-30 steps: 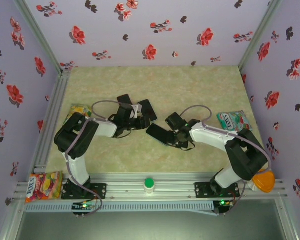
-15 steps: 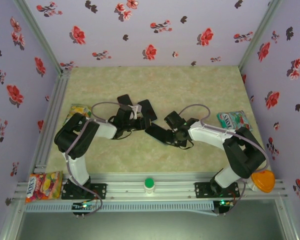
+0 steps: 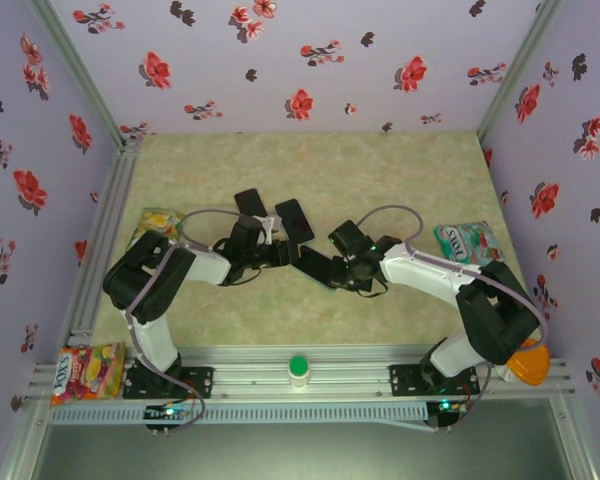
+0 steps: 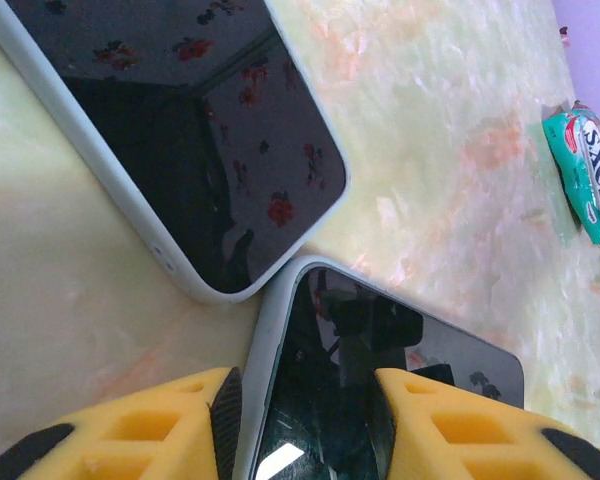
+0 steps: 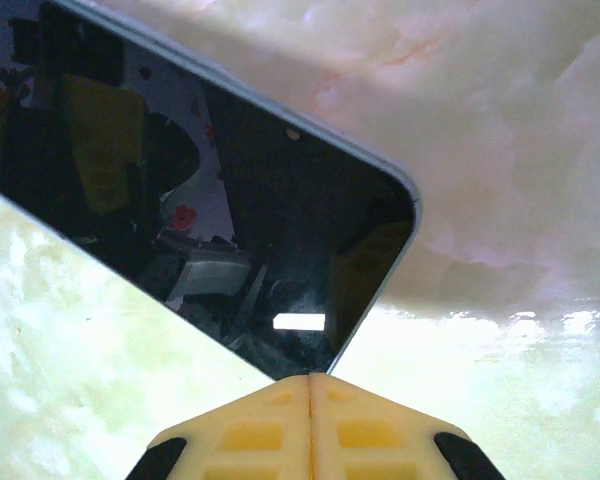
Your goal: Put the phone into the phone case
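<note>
The phone (image 3: 315, 266), a dark glossy slab, lies slanted mid-table between both grippers. In the right wrist view its screen (image 5: 230, 200) runs to a corner right at my right gripper (image 5: 310, 385), whose yellow fingers are shut together with nothing between them. The phone case shows as a pale grey rim (image 4: 265, 350) along the dark slab's left side. My left gripper (image 4: 302, 420) straddles that end, its left pad against the rim and its right pad over the dark surface (image 4: 460, 360). Seen from above, the left gripper (image 3: 278, 250) meets the phone's left end and the right gripper (image 3: 342, 268) its right end.
Another dark slab with a white rim (image 4: 180, 120) lies just beyond the held one, corner to corner (image 3: 293, 220). A green candy pack (image 3: 467, 240) sits at the right, and another pack (image 3: 158, 222) at the left. A green-capped bottle (image 3: 298, 368) stands on the front rail.
The right gripper has barely moved. The left gripper has shifted slightly nearer, and the gap between them has closed.
</note>
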Robot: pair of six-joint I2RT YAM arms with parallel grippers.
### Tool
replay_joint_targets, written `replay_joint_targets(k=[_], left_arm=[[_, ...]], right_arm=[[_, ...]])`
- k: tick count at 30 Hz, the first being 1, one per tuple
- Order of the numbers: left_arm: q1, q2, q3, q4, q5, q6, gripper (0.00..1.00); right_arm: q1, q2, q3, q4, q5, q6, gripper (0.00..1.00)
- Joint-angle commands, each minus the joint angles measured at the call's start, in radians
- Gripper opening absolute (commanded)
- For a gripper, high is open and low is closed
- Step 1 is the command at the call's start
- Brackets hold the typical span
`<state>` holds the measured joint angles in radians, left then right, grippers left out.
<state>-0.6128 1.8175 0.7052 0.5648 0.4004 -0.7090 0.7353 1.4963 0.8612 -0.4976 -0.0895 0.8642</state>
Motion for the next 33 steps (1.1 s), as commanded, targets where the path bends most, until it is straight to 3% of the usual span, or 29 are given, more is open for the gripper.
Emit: replay_joint_targets(k=[1, 33], left_arm=[[-0.015, -0.015, -0.038, -0.071, -0.001, -0.026, 0.42], [-0.035, -0.022, -0.049, -0.082, -0.012, -0.033, 0.42]], right_arm=[[0.022, 0.015, 0.028, -0.020, 0.020, -0.011, 0.08], [0.071, 0.236, 0.040, -0.023, 0.029, -0.019, 0.05]])
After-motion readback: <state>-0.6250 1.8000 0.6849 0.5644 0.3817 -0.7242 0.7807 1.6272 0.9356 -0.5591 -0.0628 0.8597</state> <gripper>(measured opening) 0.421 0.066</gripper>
